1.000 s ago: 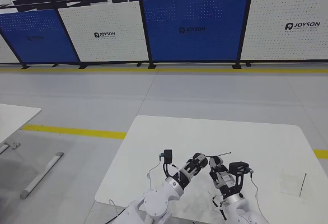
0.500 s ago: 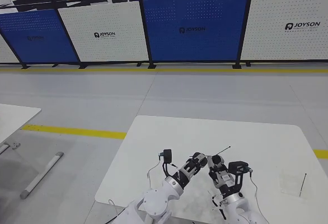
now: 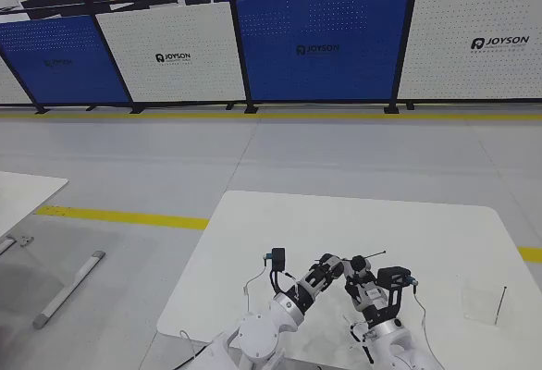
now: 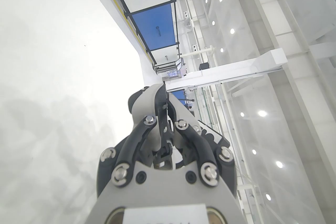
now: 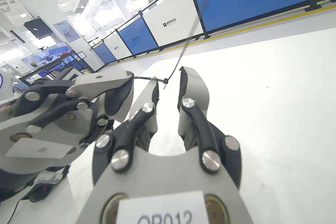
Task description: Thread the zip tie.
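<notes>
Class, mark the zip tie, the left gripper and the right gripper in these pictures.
zip tie (image 5: 192, 26): right wrist view, mid strap.
left gripper (image 5: 130, 78): right wrist view, shut fingertips.
right gripper (image 5: 169, 77): right wrist view, between open fingertips.

A clear square plastic container (image 3: 480, 302) is sitting near the right edge of the white rectangular tabletop (image 3: 363, 222). A second white table (image 3: 12, 199) is standing beyond the left edge. Blue and white perforated partition panels (image 3: 317, 51) are lining the far floor. A yellow floor stripe (image 3: 123, 217) is passing under the tabletop.
</notes>
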Available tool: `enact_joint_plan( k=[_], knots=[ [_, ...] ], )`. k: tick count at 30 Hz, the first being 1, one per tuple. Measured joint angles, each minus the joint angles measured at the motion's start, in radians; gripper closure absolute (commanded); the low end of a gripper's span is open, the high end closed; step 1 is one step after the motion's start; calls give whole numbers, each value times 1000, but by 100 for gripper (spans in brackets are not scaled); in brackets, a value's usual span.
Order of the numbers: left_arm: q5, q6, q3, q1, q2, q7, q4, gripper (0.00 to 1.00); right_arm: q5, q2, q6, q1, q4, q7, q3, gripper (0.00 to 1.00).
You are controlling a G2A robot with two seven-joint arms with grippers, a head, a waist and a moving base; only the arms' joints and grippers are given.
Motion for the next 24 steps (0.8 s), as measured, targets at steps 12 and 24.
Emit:
enact_joint_plan(
  k=[12, 24],
  knots=[
    [0, -3, -3, 3, -2, 1, 0, 100, 4, -1, 5, 1, 2, -2, 0, 100],
    [0, -73, -12, 20, 2, -36, -10, 100, -1, -4, 4, 15, 17, 9, -12, 100]
  ],
)
